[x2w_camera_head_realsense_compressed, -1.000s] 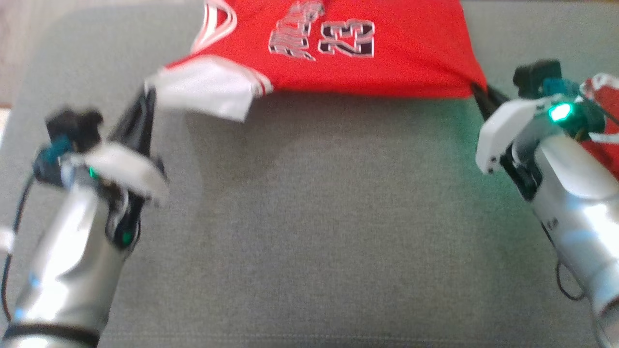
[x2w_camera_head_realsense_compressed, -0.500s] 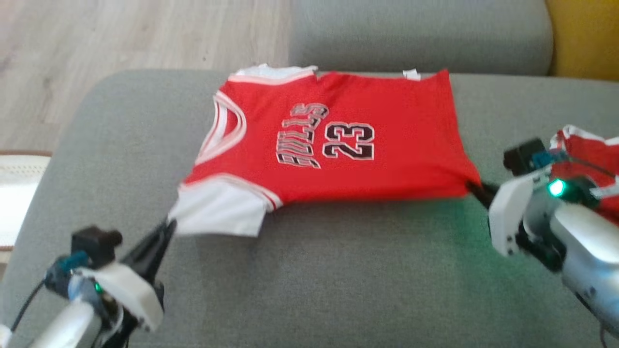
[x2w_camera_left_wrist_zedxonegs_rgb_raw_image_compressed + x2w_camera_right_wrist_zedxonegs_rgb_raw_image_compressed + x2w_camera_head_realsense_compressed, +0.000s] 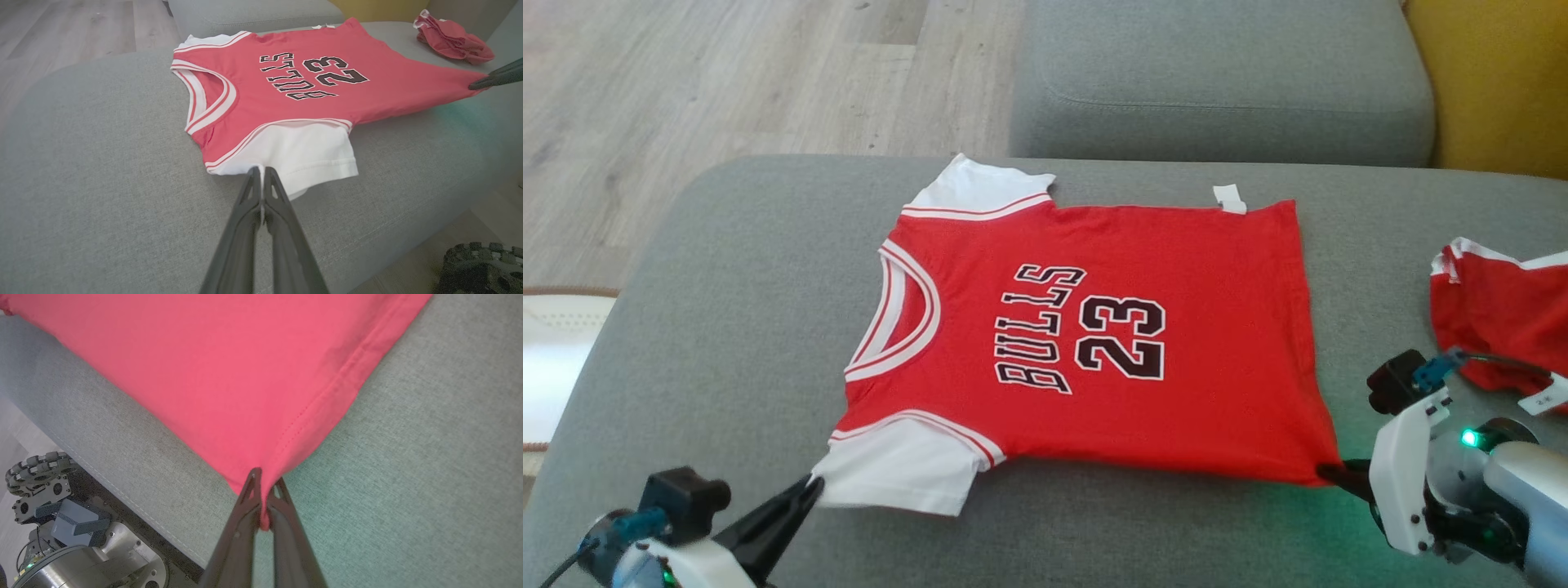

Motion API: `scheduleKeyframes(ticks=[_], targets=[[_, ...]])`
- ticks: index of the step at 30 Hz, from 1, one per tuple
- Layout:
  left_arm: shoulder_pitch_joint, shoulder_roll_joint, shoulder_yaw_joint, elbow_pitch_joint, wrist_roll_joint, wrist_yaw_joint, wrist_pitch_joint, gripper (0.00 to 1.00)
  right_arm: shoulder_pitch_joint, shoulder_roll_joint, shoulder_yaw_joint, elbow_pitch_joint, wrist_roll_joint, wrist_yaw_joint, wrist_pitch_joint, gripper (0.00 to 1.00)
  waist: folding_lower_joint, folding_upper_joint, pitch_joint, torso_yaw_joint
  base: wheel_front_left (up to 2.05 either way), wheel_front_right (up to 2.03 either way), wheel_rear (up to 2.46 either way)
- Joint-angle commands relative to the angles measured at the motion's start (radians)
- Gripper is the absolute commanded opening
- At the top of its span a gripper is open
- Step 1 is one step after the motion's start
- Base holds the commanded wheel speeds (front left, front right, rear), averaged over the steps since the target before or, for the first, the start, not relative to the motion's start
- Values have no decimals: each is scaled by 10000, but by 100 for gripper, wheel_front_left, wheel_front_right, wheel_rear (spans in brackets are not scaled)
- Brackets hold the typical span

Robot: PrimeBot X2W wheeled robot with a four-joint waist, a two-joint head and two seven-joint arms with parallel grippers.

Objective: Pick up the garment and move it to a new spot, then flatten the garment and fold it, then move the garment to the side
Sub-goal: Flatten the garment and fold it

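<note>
The red sports jersey (image 3: 1094,343) (image 3: 282,73) (image 3: 212,371), with white short sleeves edged in red stripes and black-outlined "BULLS 23" lettering, lies spread front-up across the grey fabric sofa seat (image 3: 727,286) (image 3: 90,163) (image 3: 429,465). Its neck points to the robot's left and its hem to the right.

The left claw (image 3: 813,483) (image 3: 261,171) is pinched shut on the bottom corner of the near white sleeve. The right claw (image 3: 1327,471) (image 3: 265,477) (image 3: 474,86) is pinched shut on the near hem corner, with red cloth bunched between its dark fingers. The near edge runs taut between the two claws, and the corners are drawn slightly up off the seat.

Both grips are the same as a second ago. The head view has shifted since then, so the camera has moved. A second ago the jersey was cut off at the top edge, blurred, with its near sleeve hanging in the air above a shadow. Now the whole jersey is sharp and in frame, and its far sleeve is laid out flat where it looked rumpled half a second ago. The grey back cushion (image 3: 1217,82) and the pale wood floor (image 3: 727,65) beyond the sofa have come into view.

A smaller red garment with white trim (image 3: 1503,327) (image 3: 453,38) lies crumpled on the seat to the right, apart from the jersey.
</note>
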Motion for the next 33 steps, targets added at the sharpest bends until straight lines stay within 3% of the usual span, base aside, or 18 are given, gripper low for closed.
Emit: scheduleKeyframes(ticks=[1, 7, 20, 33], targets=[[-616, 512, 529, -358, 64, 81, -30, 0, -156, -430, -136, -235, 101, -9, 0, 0, 1, 0, 3, -39, 0, 0, 0], [-898, 746, 669, -719, 222, 274, 100, 0, -626, -498, -152, -479, 190, -9, 169, 0, 1, 0, 194, -230, 0, 0, 0], [-4050, 425, 215, 438, 1027, -62, 683, 0, -2378, 65, -781, 315, 507, -9, 1263, 0, 1, 0, 1853, -572, 0, 0, 0], [-7297, -157, -1732, 2866, 1076, -135, 468, 0, -3519, 944, -794, 1139, 162, -9, 1627, 0, 1, 0, 2880, -781, 0, 0, 0]])
